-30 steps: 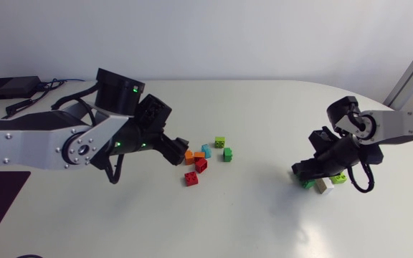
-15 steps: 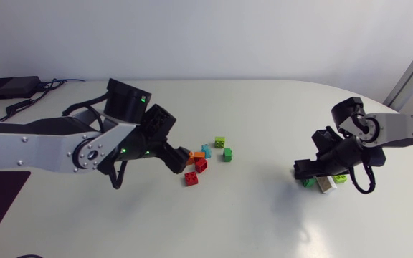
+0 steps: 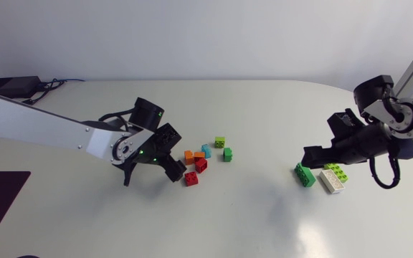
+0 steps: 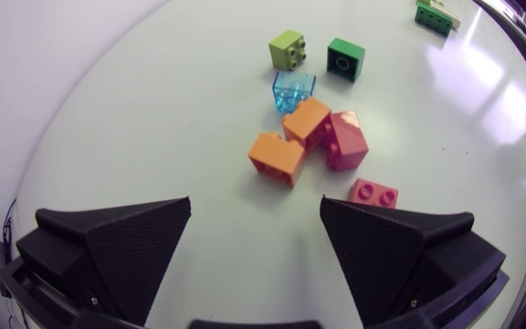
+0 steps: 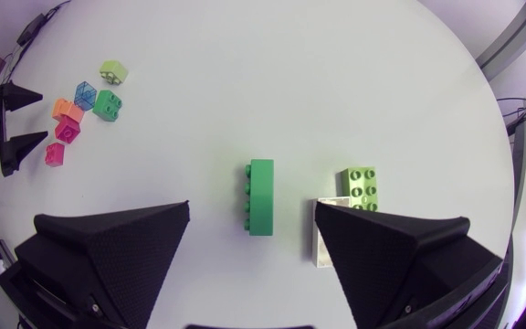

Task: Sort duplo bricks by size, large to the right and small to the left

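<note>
Bricks first: the small ones are bunched around the middle of the frame on the table (image 3: 249, 222), namely an orange pair (image 3: 190, 154), clear blue brick (image 3: 206, 150), small lime brick (image 3: 220, 142), small green brick (image 3: 227, 153), red cube (image 3: 201, 165) and flat red brick (image 3: 191, 178). My left pincer (image 4: 256, 203) is spread wide with nothing in it, just left of that bunch, flat red brick right beside one finger. Over at the right of the frame my right pincer (image 5: 253, 208) is released too, above the long green brick (image 3: 305, 175), which neither finger touches. Just right of that, the white brick (image 3: 333, 181) and big lime brick (image 3: 335, 170) touch each other.
</note>
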Action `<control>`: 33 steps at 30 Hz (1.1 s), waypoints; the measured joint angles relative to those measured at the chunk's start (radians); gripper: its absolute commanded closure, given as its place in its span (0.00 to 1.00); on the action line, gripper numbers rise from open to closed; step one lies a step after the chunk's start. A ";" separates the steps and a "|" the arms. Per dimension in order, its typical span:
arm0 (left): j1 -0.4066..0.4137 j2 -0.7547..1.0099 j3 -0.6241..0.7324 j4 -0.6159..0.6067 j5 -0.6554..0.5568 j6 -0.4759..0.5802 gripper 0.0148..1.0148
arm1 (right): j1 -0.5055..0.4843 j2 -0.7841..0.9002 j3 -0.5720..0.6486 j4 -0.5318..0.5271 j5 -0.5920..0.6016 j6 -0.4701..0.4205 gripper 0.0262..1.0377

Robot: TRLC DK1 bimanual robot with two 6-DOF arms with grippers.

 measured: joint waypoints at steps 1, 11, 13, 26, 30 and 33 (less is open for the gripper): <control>-0.002 0.007 0.018 0.000 0.001 0.003 0.03 | 0.002 -0.006 0.001 -0.004 0.000 0.000 0.04; -0.024 0.058 0.085 -0.014 0.007 0.003 0.04 | 0.003 -0.028 0.003 -0.019 -0.011 0.003 0.04; -0.024 0.074 0.090 -0.027 0.008 0.003 0.05 | 0.003 -0.028 0.003 -0.019 -0.011 0.003 0.04; -0.035 0.126 0.119 -0.046 0.011 0.033 0.20 | 0.003 -0.028 0.003 -0.019 -0.012 0.004 0.04; -0.035 0.126 0.119 -0.046 0.012 0.045 0.43 | 0.004 -0.028 0.003 -0.019 -0.015 0.012 0.04; -0.035 0.126 0.119 -0.045 0.012 0.048 0.51 | 0.008 -0.028 0.003 -0.019 -0.015 0.015 0.04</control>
